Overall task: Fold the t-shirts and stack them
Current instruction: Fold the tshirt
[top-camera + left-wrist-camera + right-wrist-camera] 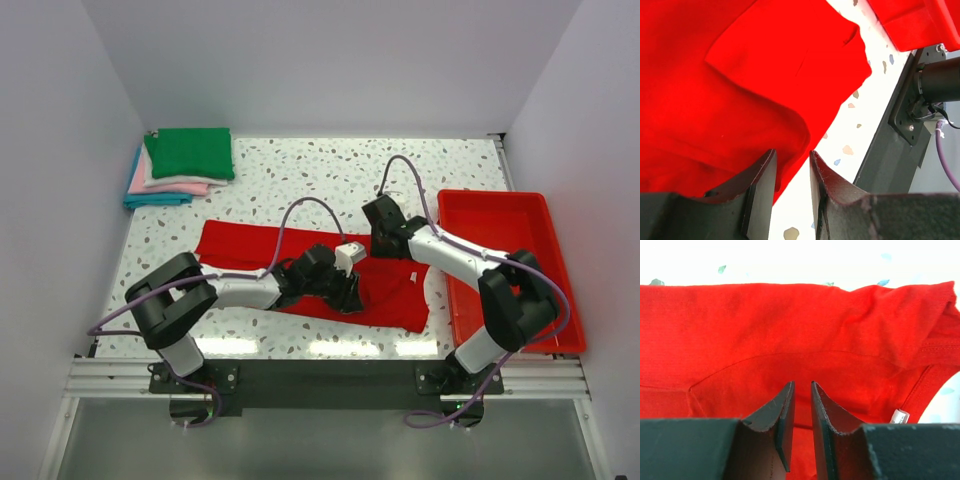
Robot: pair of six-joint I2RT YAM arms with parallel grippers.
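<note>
Red t-shirt (240, 245) lies mid-table, long axis left-right, directly under both grippers. My left gripper (792, 152) sits at its near edge, right gripper (802, 384) near the far edge. Both jaws a narrow slit, holding nothing. Folded stack (185, 160) far left, left arm nearer.

Bright light is shining down. The surface (300, 180) is glaring so much in the wrist views that its speckles are washing out (mostly at the top of the right one). The red t-shirt (790, 330) is looking sharp, soft shadows sitting in its folds.
</note>
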